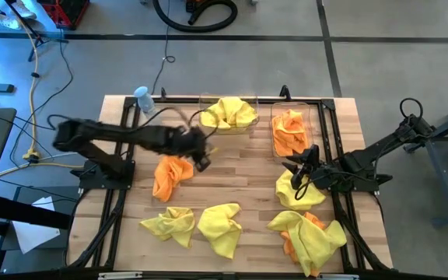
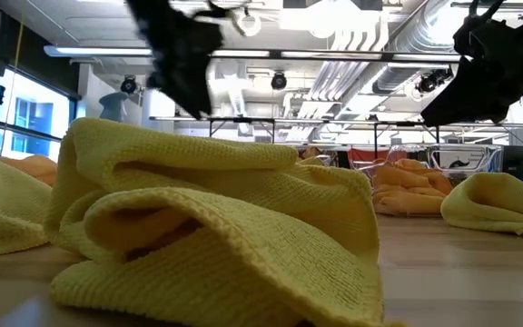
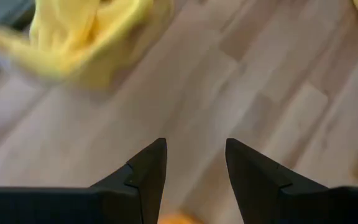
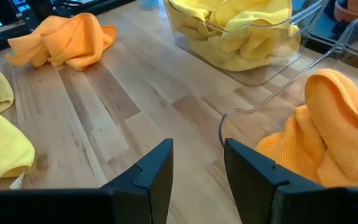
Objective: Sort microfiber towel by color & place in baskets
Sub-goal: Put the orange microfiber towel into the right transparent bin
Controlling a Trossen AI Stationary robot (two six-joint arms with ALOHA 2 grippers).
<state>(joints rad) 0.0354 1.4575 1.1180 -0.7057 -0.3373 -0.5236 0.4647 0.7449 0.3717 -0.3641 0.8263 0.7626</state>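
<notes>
While its jaws stand apart and empty, the left gripper (image 1: 201, 153) hangs just beside a loose orange towel (image 1: 171, 175) mid-table — the right gripper (image 1: 306, 162), also parted, sits just beside the orange-filled basket (image 1: 308, 109); the other basket (image 1: 205, 99) holds yellow towels (image 1: 229, 113) — more lie loose nearby

Left arm (image 1: 123, 138) motion-blurred in high view. Orange towel (image 3: 178, 219) cut off by left wrist picture's edge, beneath the fingers.
</notes>
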